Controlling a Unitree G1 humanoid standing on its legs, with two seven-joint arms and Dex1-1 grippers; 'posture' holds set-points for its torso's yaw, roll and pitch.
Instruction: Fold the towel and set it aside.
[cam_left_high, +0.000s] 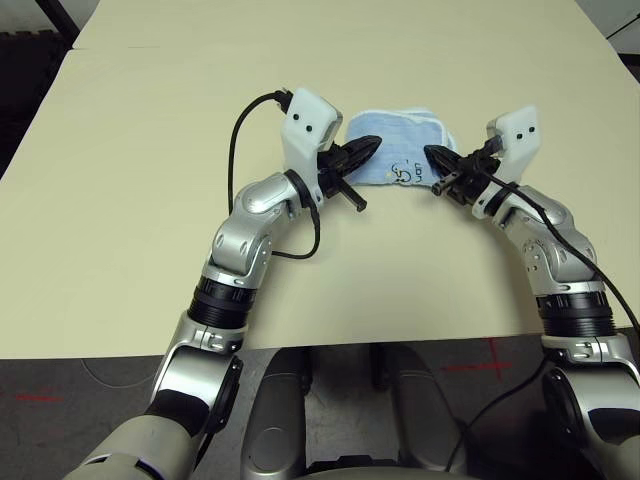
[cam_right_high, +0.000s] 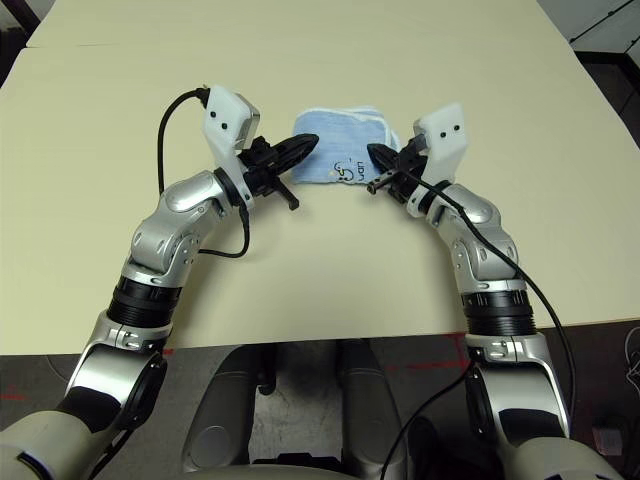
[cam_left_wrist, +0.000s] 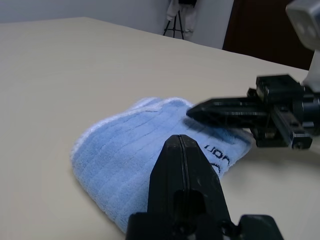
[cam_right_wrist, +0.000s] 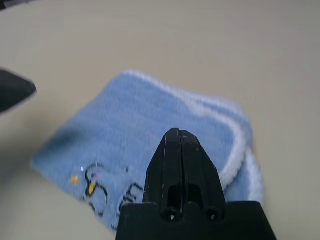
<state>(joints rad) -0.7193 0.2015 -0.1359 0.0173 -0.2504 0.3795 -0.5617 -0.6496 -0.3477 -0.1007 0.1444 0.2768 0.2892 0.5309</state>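
**Folded towel between two closed jaws**

Now the towel (cam_left_high: 398, 146) lies folded on the cream surface (cam_left_high: 140, 200), a compact light-blue bundle with several layers stacked and white stitched edging curving along its far and right sides. A small dark embroidered motif with dark lettering beside it sits on the near edge of the top layer, with tiny yellow accents visible in the right wrist view. The bundle rests towards the far middle of the surface, well away from every edge.

The left gripper (cam_left_high: 368, 150) reaches in from the towel's left side, and its jaws are pressed fully together into one black point, holding nothing. Its tip sits at the towel's left edge, over or just against the cloth; whether it touches cannot be told. The right gripper (cam_left_high: 438, 155) comes in from the towel's right side with its jaws likewise closed tight and empty, the tip right at the near right corner of the bundle, close to the lettering. The two black tips point towards each other across the near part of the towel, with the motif between them.

In the left wrist view the right gripper's dark closed fingers (cam_left_wrist: 225, 111) hang just over the far end of the blue cloth. Black cables loop from each white wrist housing along the silver forearms.
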